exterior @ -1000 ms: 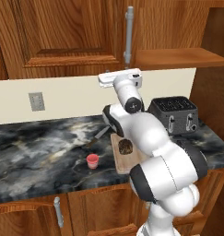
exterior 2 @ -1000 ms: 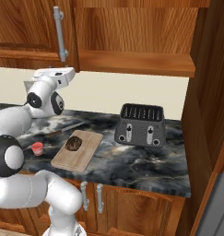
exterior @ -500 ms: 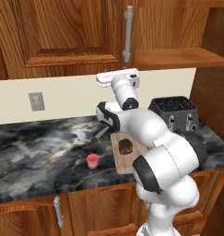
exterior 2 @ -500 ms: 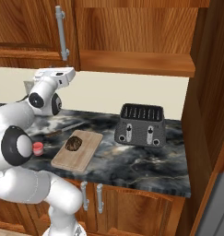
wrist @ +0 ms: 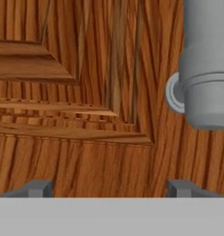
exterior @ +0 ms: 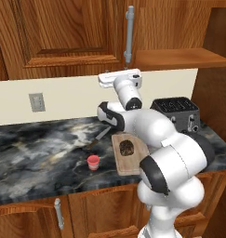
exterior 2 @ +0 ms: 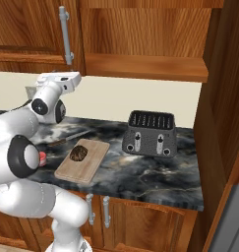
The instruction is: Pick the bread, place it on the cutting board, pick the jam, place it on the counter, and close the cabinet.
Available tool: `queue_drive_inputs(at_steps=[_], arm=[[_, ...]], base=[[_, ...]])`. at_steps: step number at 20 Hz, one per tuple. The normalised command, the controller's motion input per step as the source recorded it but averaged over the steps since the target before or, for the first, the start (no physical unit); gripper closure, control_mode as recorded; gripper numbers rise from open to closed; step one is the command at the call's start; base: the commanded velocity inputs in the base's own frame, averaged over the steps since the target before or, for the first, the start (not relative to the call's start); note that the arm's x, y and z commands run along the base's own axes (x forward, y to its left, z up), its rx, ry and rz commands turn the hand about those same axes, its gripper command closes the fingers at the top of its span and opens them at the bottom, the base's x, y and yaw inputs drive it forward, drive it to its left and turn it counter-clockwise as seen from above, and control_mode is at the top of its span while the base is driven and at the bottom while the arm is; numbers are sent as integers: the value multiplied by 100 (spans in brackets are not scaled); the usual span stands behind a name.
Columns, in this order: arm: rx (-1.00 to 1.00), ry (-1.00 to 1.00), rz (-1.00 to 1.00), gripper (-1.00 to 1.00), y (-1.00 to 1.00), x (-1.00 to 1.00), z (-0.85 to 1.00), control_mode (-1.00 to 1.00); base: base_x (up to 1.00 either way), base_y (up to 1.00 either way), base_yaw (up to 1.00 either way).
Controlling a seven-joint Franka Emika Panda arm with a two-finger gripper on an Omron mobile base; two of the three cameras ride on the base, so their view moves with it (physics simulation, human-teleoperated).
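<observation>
The bread, a dark speckled lump, lies on the tan cutting board. The small pink jam stands on the dark marble counter left of the board. My gripper is raised just under the cabinet's panelled door, below the grey bar handle. In the hand view the door's wood is very close. The handle is at the upper right, and my gripper is open and holds nothing. Right of the handle the cabinet's shelf shows.
A black toaster stands on the counter right of the board. A thin dark utensil lies behind the jam. A wall outlet sits at the left. A tall wooden side panel bounds the counter on the right.
The hand has stayed almost in place under the handle. The arm's elbow links have shifted posture a little behind it. Bread and jam have not moved.
</observation>
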Motion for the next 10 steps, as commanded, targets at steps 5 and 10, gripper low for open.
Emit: queue_drive_inputs(at_steps=[5,10], arm=[[0,0,1,-100,-17,-24,15,-100],[0,0,0,-100,-17,-43,22,-100]], base=[[0,0,0],[0,0,0]])
